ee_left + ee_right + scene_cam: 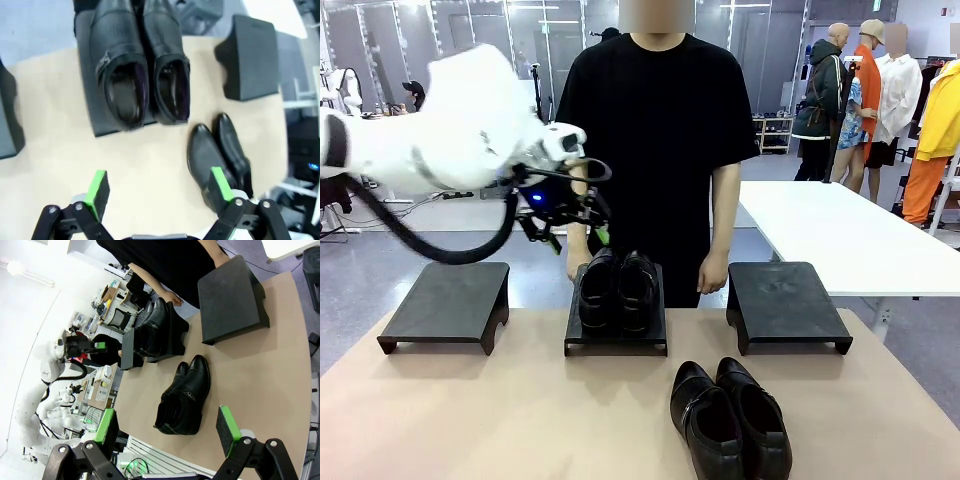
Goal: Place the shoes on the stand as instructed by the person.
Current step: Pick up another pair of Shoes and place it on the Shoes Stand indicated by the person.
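**Progress: one pair on a stand, one pair left on the counter**

Three black stands line the far edge of the counter (500, 410). The middle stand (616, 346) carries one pair of shoes (617, 290), set side by side and touching, so that part of the job looks done. The left stand (445, 305) and the right stand (785, 300) are both bare.

The other pair (730, 418) lies directly on the counter close to its near edge, right of the middle and well apart from every stand. I judge the task about half finished: this loose pair has yet to go up onto one of the two bare stands.

My left end effector (158, 185) hangs above the counter near the middle stand, released, its green pads spread wide with nothing between them. My right end effector (166, 424) is also released and empty, and the loose pair lies just ahead of it.

The person (660, 120) stands at the far edge with both hands low, one hand (576, 265) just beside the middle stand and the other hand (712, 272) near the right stand. I cannot tell from this whether either hand is pointing out a stand, so which one takes the loose pair is open.
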